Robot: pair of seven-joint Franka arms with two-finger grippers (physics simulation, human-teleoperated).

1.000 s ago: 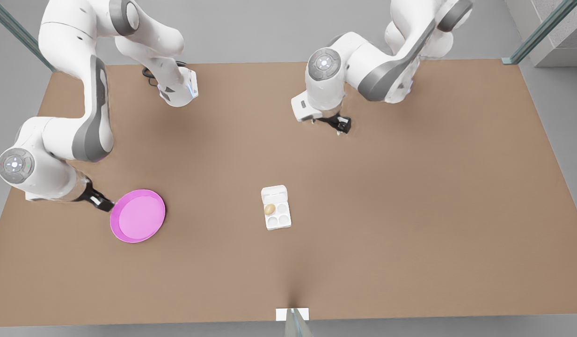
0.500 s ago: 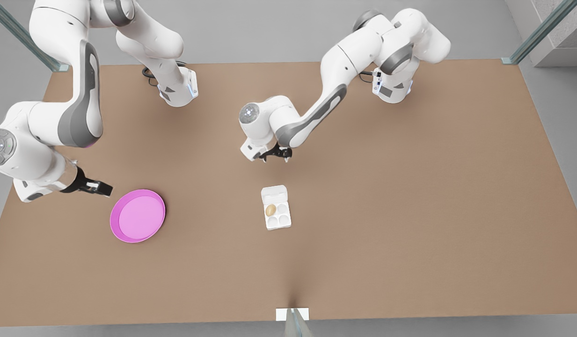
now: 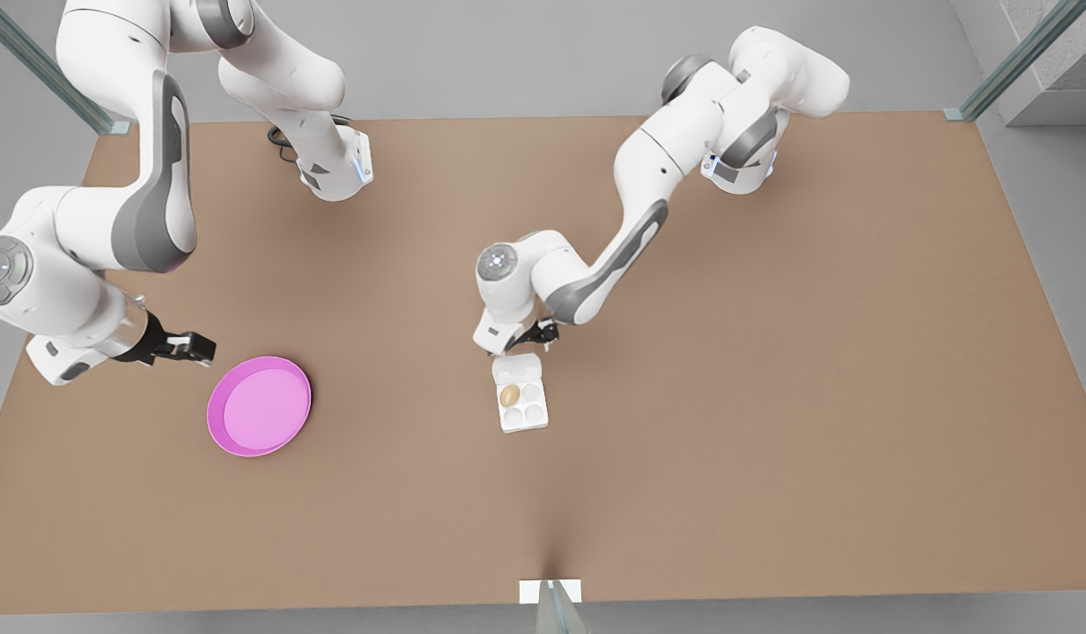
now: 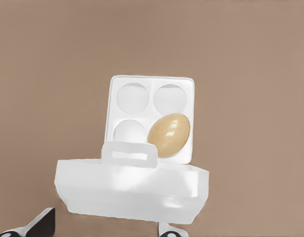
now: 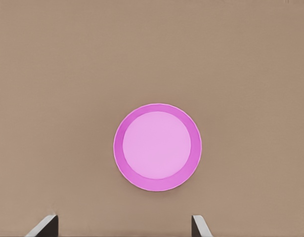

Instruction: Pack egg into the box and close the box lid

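The white box (image 3: 522,426) lies mid-table with its cups up. A tan egg (image 3: 509,395) rests in one cup nearest the hinge, and the left wrist view shows that egg (image 4: 169,135) in the box (image 4: 152,81) too. The box lid (image 3: 516,366) stands open at the far end, raised toward the camera in the left wrist view (image 4: 132,190). My left gripper (image 3: 535,336) hovers just behind the lid, open (image 4: 106,228), its fingertips (image 4: 40,224) wide apart. My right gripper (image 3: 199,348) waits open (image 5: 123,228) beside the pink plate.
A round pink plate (image 3: 215,414) sits on the brown table (image 3: 772,396) at the front view's left, also seen in the right wrist view (image 5: 123,158). Glass posts stand at the table's corners and front edge.
My left arm has swung down from the back of the table to just behind the box lid. The right gripper has drawn back from the plate's rim. The egg stays in its cup.
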